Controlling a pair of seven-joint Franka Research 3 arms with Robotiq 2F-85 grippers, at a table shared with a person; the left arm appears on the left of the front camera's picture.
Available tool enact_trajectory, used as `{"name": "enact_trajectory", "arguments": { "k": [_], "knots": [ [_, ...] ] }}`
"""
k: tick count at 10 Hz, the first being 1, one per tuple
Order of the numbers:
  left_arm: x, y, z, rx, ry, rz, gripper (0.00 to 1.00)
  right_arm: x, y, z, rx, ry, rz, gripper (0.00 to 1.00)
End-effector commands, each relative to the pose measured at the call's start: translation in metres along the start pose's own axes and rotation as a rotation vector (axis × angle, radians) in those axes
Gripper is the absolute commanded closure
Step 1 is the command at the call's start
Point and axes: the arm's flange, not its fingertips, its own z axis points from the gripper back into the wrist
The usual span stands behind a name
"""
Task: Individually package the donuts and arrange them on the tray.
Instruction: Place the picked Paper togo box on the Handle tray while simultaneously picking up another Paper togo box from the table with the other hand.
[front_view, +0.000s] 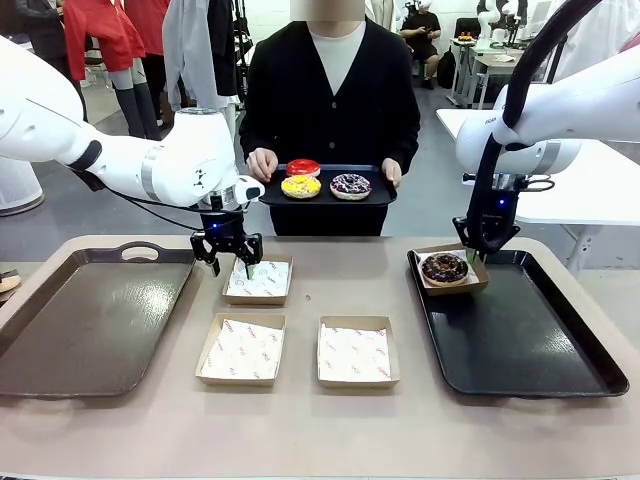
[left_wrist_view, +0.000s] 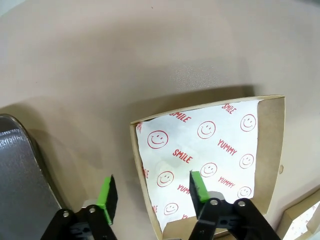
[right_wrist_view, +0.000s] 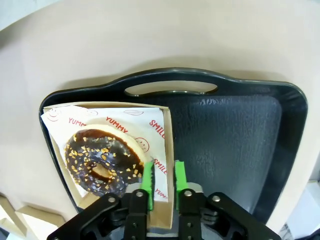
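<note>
Close left gripper (left_wrist_view: 151, 190), jaws parted astride wall of empty paper-lined brown cardboard box (left_wrist_view: 272, 145), squarely; lift level. At right gripper (right_wrist_view: 164, 177), narrow about wall of second box (right_wrist_view: 169, 140) holding sprinkled chocolate ring donut (right_wrist_view: 80, 155) just beside it: cannot tell whether clamped.

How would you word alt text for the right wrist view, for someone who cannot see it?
A chocolate donut with nut bits sits in a paper-lined cardboard box in the corner of a black tray, by its handle. From the bottom edge, the gripper has the box's side wall between its green pads.
</note>
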Motion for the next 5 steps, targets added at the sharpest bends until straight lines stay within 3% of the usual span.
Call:
{"name": "enact_trajectory", "arguments": {
  "k": [1, 2, 5],
  "knots": [
    [0.0024, -0.0016, -0.0016, -0.012, -0.013, 0.038, 0.65, 0.0069, 0.0007, -0.0010, 0.004, -0.005, 0.007, 0.00],
    [0.0029, -0.0009, -0.0017, -0.010, -0.012, 0.044, 1.00, 0.0071, 0.0006, -0.0014, 0.005, -0.006, 0.006, 0.00],
    [0.0034, 0.0003, -0.0017, -0.006, -0.004, 0.055, 1.00, 0.0064, 0.0002, -0.0025, 0.009, -0.006, 0.004, 0.00]
  ]
}}
